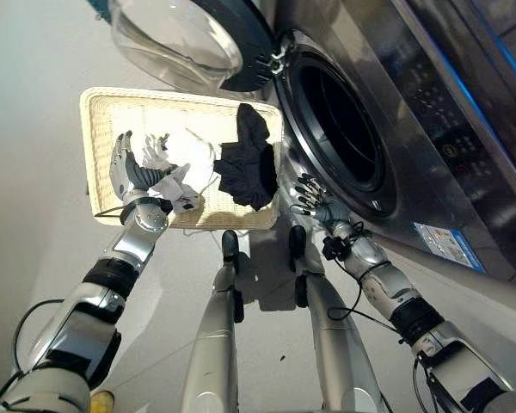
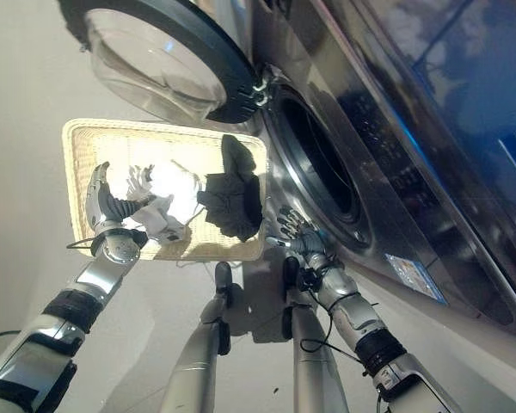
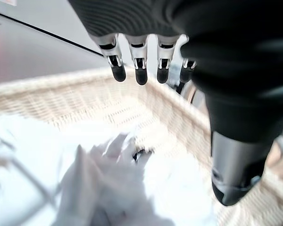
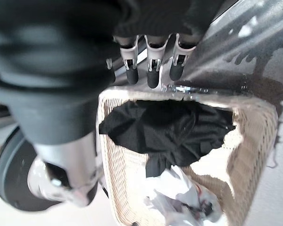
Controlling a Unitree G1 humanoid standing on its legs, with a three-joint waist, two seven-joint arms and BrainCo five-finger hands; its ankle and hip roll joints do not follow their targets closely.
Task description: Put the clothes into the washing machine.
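Observation:
A cream wicker basket (image 1: 99, 129) stands on the floor by the washing machine's open drum (image 1: 340, 129). In it lie crumpled white clothes (image 1: 189, 163) and a black garment (image 1: 249, 159), which drapes towards the side nearest the machine. My left hand (image 1: 125, 168) hovers open over the basket's near left part, fingers straight above the white clothes (image 3: 108, 188) and holding nothing. My right hand (image 1: 314, 200) is open too, just past the basket's corner and below the drum's rim. The black garment (image 4: 170, 132) shows past its fingers.
The round glass door (image 1: 176, 39) is swung open above the basket's far side. The machine's steel front (image 1: 430, 155) runs along the right. Pale floor (image 1: 34, 172) lies left of the basket.

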